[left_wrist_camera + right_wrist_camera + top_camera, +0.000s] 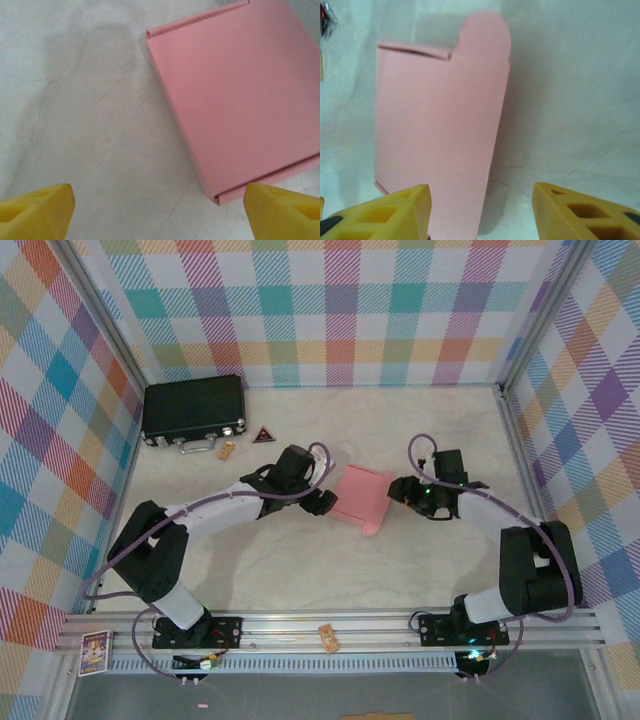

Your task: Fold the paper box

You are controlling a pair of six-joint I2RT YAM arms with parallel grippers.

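Observation:
The paper box (360,498) is a salmon-pink card shape lying mid-table between both arms. My left gripper (320,502) sits just left of it, jaws wide open. In the left wrist view the box (235,95) lies flat with folded edges, and its near corner is close to my right fingertip (282,210); the left gripper (160,215) holds nothing. My right gripper (400,490) is just right of the box. In the right wrist view the box (440,125) shows a rounded tab at the top, and its lower edge reaches between the spread fingers of the right gripper (482,215) without being pinched.
A black hard case (193,410) with latches lies at the back left, a small red triangle (264,435) and a tan scrap (226,449) beside it. Another tan scrap (329,638) rests on the front rail. Plaid walls enclose the table on three sides.

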